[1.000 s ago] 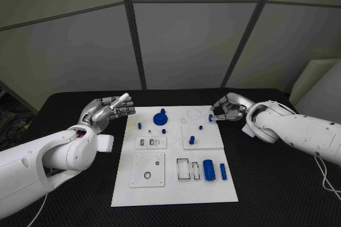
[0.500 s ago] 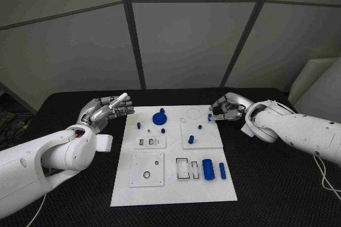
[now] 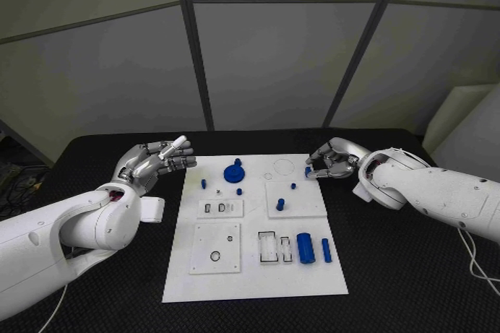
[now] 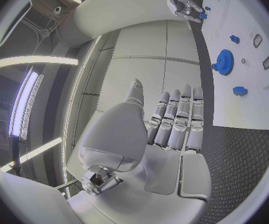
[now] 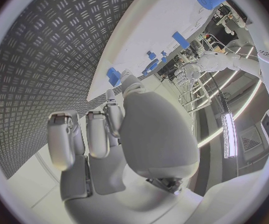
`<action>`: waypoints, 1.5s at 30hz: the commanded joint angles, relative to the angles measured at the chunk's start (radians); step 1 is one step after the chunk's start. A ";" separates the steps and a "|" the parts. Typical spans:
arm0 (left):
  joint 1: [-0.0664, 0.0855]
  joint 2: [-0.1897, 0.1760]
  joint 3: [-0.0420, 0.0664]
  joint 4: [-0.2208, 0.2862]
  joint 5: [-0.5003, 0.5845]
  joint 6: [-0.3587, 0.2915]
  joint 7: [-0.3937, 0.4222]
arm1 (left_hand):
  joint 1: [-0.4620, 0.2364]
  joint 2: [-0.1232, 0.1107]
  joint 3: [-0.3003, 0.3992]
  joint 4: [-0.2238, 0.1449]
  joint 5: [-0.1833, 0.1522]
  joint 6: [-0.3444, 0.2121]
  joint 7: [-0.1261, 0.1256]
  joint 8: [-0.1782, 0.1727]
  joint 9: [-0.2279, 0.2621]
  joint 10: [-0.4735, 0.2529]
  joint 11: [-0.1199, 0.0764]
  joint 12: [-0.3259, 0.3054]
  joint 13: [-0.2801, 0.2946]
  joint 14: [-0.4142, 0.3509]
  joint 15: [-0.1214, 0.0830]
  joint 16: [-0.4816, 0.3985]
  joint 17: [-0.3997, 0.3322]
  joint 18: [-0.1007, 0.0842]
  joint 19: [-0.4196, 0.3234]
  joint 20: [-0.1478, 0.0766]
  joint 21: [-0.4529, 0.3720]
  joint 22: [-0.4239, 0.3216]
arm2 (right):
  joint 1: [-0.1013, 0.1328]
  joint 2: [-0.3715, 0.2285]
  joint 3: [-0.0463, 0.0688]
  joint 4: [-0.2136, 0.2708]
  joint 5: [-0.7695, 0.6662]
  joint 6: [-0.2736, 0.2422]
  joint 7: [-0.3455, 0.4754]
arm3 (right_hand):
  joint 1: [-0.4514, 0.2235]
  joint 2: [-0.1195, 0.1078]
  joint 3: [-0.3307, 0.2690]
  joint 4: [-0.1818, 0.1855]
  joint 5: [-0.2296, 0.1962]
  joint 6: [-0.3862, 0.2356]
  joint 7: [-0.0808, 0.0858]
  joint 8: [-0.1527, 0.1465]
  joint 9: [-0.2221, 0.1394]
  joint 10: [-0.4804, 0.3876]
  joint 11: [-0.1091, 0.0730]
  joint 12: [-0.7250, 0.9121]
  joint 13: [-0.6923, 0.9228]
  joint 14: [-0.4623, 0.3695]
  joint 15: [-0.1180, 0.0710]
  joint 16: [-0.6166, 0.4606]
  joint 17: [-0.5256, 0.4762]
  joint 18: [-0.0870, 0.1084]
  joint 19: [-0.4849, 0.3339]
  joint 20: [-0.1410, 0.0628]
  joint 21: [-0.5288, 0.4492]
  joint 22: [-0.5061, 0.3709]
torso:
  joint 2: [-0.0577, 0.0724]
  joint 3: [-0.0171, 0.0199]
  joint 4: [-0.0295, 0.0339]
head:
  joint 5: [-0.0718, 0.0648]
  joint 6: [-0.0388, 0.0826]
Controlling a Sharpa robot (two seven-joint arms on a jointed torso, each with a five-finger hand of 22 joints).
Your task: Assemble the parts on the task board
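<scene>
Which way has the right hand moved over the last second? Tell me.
Barely, if at all: the right hand stays around a small blue part at the far right edge of the task board.

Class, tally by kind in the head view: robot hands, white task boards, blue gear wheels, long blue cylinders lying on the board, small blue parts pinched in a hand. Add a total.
Hands: 2, the left hand and the right hand
Task board: 1
Blue gear: 1
Long blue cylinders: 2
Small blue parts pinched in a hand: 0
Total: 6

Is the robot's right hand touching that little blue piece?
Hard to tell: in the head view the right hand has its fingers around the small blue part at the task board's edge.
</scene>
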 commanded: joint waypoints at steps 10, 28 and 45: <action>0.001 0.001 0.001 -0.003 -0.006 0.011 0.007 | -0.002 0.005 -0.005 -0.001 -0.003 0.002 0.014 -0.006 0.000 0.007 0.003 -0.004 0.000 0.007 0.000 -0.005 0.000 -0.012 0.007 -0.001 0.005 0.000 | -0.001 0.004 0.000 -0.006 0.004 0.024 -0.002 | 0.002 0.018 0.004 0.003 0.006 0.006 -0.003 0.003 0.002 0.002 0.003 0.005 0.008 0.068 -0.002 0.008 0.100 -0.015 0.105 0.002 0.003 0.263 | 0.000 0.0003 -0.0010 | 0.003 -0.001; 0.000 0.002 0.001 -0.004 -0.006 0.013 0.004 | -0.005 0.006 -0.006 0.000 -0.004 0.002 0.015 -0.007 0.000 0.006 0.003 -0.005 0.000 0.007 0.000 -0.006 0.000 -0.012 0.007 -0.001 0.005 0.000 | -0.003 0.020 0.000 -0.025 0.003 0.027 -0.001 | 0.011 0.040 0.013 -0.005 0.006 0.021 -0.004 0.006 0.003 0.006 0.001 0.012 0.014 0.069 -0.003 0.011 0.105 -0.015 0.105 0.001 0.003 0.263 | 0.000 -0.0002 -0.0003 | 0.000 0.002; 0.000 0.002 0.001 -0.003 -0.006 0.017 0.000 | -0.006 0.009 -0.007 0.000 -0.004 0.001 0.015 -0.008 0.000 0.006 0.004 -0.006 -0.001 0.007 0.001 -0.008 0.000 -0.012 0.007 -0.001 0.005 0.000 | -0.004 0.033 0.000 -0.036 0.001 0.028 -0.004 | 0.017 0.060 0.020 -0.016 0.005 0.052 -0.009 0.013 0.007 0.009 -0.002 0.020 0.021 0.072 -0.005 0.016 0.115 -0.015 0.105 0.000 0.003 0.263 | 0.001 -0.0002 -0.0013 | -0.001 -0.001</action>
